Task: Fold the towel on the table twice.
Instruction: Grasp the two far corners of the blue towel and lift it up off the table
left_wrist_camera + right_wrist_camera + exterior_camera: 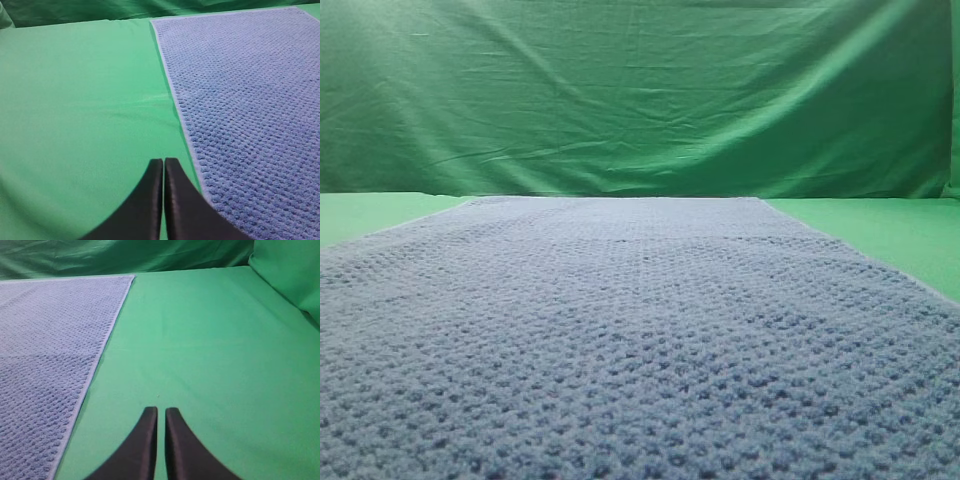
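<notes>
Exterior high: towel [640, 340] flat on table [880, 230], 0 folds. Left gripper [164, 162], right gripper [161, 411] closed, empty. Open first; pinch near corners, probably evenly.

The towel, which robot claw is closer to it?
Left. The left gripper sits just off the towel by its edge, above the table. The right gripper hangs farther from the towel's other edge, with more green between.

towel [640, 340] flat on table [880, 235], backdrop cloth [640, 95] behind, left hand [163, 165] just left of towel, right hand [161, 412] to its right
</notes>
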You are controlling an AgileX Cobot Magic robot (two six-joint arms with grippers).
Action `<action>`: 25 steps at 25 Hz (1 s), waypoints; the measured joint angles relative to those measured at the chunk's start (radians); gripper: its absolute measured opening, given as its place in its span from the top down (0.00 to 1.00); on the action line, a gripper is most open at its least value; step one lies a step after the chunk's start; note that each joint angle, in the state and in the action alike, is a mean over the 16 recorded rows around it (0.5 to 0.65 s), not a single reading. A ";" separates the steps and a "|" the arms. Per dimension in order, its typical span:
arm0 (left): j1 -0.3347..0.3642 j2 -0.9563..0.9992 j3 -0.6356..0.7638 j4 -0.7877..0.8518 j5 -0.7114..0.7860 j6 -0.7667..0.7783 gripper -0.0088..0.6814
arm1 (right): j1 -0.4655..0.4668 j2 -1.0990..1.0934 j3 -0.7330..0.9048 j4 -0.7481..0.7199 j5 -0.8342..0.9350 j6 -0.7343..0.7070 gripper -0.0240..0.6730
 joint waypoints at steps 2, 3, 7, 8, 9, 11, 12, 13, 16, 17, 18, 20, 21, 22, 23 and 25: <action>0.000 0.000 0.000 0.000 0.000 0.000 0.99 | 0.000 0.000 0.000 0.000 0.000 0.000 0.97; 0.000 0.000 0.000 0.000 0.000 0.000 0.99 | 0.000 0.000 0.000 0.000 0.000 0.000 0.97; 0.000 0.000 0.000 0.000 0.000 0.000 0.99 | 0.000 0.000 0.000 0.000 0.000 0.000 0.97; 0.000 0.000 0.000 0.000 0.000 0.000 0.99 | 0.000 0.000 0.000 0.000 0.000 0.000 0.97; 0.000 0.000 0.000 0.000 0.000 0.000 0.99 | 0.000 0.000 0.000 0.000 0.000 0.000 0.97; 0.000 0.000 0.000 0.000 0.000 0.000 0.99 | 0.000 0.000 0.000 0.000 0.000 0.000 0.97; 0.000 0.000 0.000 0.000 0.000 0.000 0.99 | 0.000 0.000 0.000 0.000 0.000 0.000 0.97; 0.000 0.000 0.000 0.000 0.000 0.000 0.99 | 0.000 0.000 0.000 0.000 0.000 0.000 0.97; 0.000 0.000 0.000 0.000 0.000 0.000 0.99 | 0.000 0.000 0.000 0.000 0.000 0.000 0.97; 0.000 0.000 0.000 0.000 0.000 0.000 0.99 | 0.000 0.000 0.000 0.000 0.000 0.000 0.97; 0.000 0.000 0.000 0.000 0.000 0.000 0.99 | 0.000 0.000 0.000 0.000 0.000 0.000 0.97; 0.000 0.000 0.000 0.000 0.000 0.000 0.99 | 0.000 0.000 0.000 0.000 0.000 0.000 0.97; 0.000 0.000 0.000 -0.002 0.000 0.000 0.99 | 0.000 0.000 0.000 0.000 0.000 0.000 0.97; 0.000 0.000 0.000 -0.005 -0.001 0.000 0.99 | 0.000 0.000 0.000 0.001 0.000 0.000 0.97; 0.000 0.000 0.000 -0.011 -0.003 0.000 0.99 | 0.000 0.000 0.000 0.004 0.000 0.000 0.97; 0.000 0.000 0.000 -0.031 -0.013 0.000 0.99 | 0.000 0.000 0.000 0.014 -0.002 0.000 0.97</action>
